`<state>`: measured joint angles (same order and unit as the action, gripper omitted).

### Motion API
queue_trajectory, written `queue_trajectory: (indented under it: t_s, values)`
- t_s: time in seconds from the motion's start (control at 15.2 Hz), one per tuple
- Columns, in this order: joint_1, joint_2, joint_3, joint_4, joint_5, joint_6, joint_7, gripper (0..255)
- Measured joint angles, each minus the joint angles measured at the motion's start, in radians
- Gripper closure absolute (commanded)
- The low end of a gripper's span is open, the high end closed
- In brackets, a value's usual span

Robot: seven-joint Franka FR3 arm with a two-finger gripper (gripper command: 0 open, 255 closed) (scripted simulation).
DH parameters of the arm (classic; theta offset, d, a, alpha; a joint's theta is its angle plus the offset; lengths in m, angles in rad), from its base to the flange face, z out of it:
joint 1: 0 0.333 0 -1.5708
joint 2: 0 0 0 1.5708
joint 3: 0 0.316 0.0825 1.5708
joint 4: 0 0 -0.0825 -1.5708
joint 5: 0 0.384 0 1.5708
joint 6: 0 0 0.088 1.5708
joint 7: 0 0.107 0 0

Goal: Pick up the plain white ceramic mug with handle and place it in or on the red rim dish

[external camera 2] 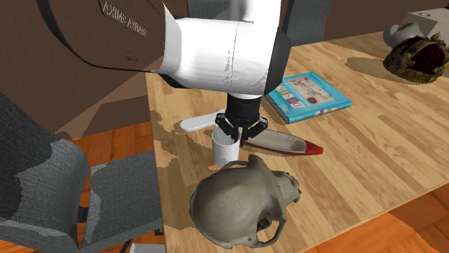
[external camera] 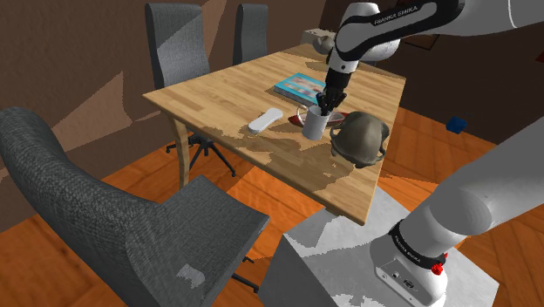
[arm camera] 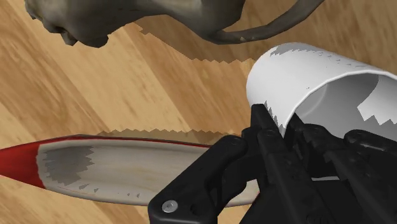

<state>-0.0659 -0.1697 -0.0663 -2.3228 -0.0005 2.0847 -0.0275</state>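
Note:
The plain white mug point(external camera: 313, 126) point(external camera 2: 225, 151) point(arm camera: 299, 76) is upright beside the near end of the shallow red rim dish point(external camera: 299, 114) point(external camera 2: 288, 144) point(arm camera: 108, 167). My black gripper point(external camera: 324, 106) point(external camera 2: 239, 132) point(arm camera: 287, 130) comes down from above and is shut on the mug's rim, with one finger inside the cup and one outside. The mug's handle shows on its left side in the shoulder view. I cannot tell whether the mug's base rests on the wooden table point(external camera: 218, 92) point(external camera 2: 388, 151) or hangs just above it.
A grey-brown skull point(external camera: 359, 138) point(external camera 2: 241, 201) point(arm camera: 127, 19) lies close beside the mug. A blue book point(external camera: 299, 85) point(external camera 2: 308, 97) lies beyond the dish, and a white remote-like bar point(external camera: 265, 119) point(external camera 2: 196, 123) lies beside it. Grey chairs point(external camera: 122, 227) point(external camera: 179, 44) ring the table.

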Motion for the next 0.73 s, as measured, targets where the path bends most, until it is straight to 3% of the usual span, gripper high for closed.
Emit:
queue_trajectory:
  t_s: [0.73]
  values:
    - [0.0,-0.054,0.002,0.099,-0.003,-0.152,0.003,255]
